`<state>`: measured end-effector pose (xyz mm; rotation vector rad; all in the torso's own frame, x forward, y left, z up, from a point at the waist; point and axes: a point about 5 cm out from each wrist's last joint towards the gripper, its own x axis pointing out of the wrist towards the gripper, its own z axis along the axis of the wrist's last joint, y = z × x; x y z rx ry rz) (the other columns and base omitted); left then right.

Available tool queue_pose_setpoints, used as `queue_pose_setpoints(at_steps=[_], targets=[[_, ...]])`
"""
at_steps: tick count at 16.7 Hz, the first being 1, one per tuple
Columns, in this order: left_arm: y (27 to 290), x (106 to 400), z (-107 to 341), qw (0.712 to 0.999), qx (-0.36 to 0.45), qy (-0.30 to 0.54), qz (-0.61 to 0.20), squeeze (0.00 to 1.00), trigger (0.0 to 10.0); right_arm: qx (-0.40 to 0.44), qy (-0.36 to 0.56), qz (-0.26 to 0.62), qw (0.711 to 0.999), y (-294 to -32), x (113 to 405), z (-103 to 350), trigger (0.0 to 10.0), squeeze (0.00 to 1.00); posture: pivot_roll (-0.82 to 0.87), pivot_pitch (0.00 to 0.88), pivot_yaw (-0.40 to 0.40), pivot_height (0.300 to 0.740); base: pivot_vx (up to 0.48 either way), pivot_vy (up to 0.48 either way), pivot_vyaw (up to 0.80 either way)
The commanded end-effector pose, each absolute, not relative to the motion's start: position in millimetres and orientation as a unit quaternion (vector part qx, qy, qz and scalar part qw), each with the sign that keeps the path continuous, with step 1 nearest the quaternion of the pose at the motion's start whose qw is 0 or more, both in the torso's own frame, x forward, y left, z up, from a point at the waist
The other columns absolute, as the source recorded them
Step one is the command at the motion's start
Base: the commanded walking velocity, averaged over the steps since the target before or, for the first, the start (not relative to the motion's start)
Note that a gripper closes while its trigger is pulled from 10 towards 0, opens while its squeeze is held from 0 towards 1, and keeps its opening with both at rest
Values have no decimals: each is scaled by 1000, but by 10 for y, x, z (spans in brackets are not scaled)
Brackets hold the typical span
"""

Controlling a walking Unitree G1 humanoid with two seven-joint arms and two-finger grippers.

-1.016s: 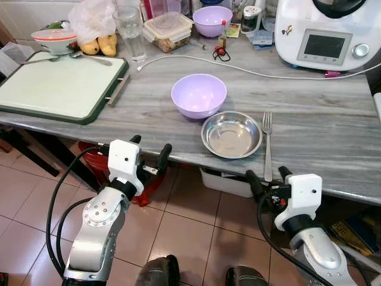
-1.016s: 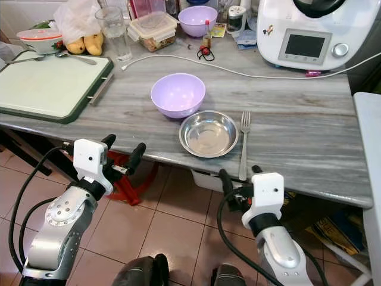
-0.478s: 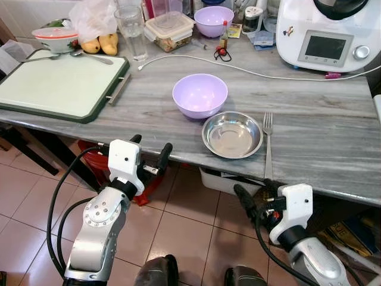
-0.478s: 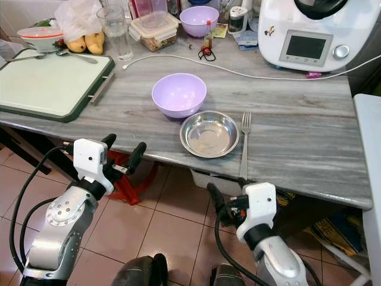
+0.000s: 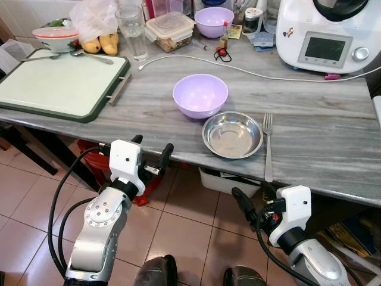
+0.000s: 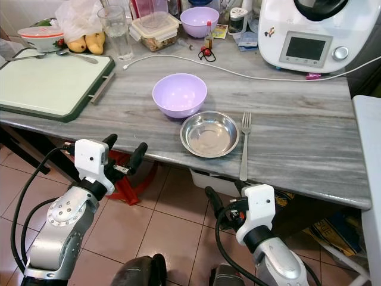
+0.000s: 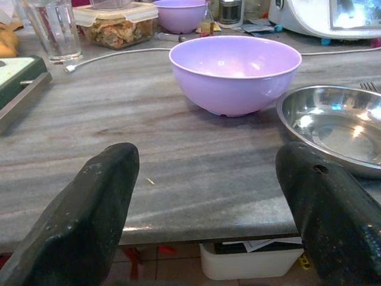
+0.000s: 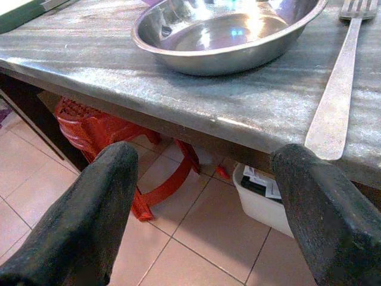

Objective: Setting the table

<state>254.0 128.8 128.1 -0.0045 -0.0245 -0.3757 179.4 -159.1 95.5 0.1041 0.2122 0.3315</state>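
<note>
A lilac bowl stands mid-table, and a shallow steel dish sits just right of it near the front edge. A fork lies to the right of the dish, its handle toward me. My left gripper hovers open just in front of the table edge, left of the dish; its wrist view looks at the lilac bowl and the steel dish. My right gripper is open and empty, below the table edge under the fork; its wrist view shows the steel dish and the fork.
A green-rimmed white board fills the table's left. A white kitchen machine stands at the back right, and a white cable runs across. A glass, a food box and a second lilac bowl line the back. A red stool sits under the table.
My right gripper has dropped and drawn back from the fork's handle to below the table edge. The left arm has held still.
</note>
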Motion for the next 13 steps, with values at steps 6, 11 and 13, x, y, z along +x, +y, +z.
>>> queue_pose_setpoints(at_steps=[6, 11, 13], targets=[[1312, 2516, 1229, 983, 2, -2, -185, 0, 10000, 64, 117, 148, 980, -1655, 1852, 902, 10000, 0, -36, 127, 71, 740, 0, 0, 0], [1310, 2513, 1227, 983, 2, -1, -185, 0, 10000, 58, 116, 138, 982, -1694, 1863, 902, 10000, 0, -36, 129, 72, 740, 0, 0, 0], [1310, 2514, 1226, 983, 2, -1, -185, 0, 10000, 57, 115, 135, 982, -1709, 1878, 900, 10000, 0, -36, 129, 72, 740, 0, 0, 0]])
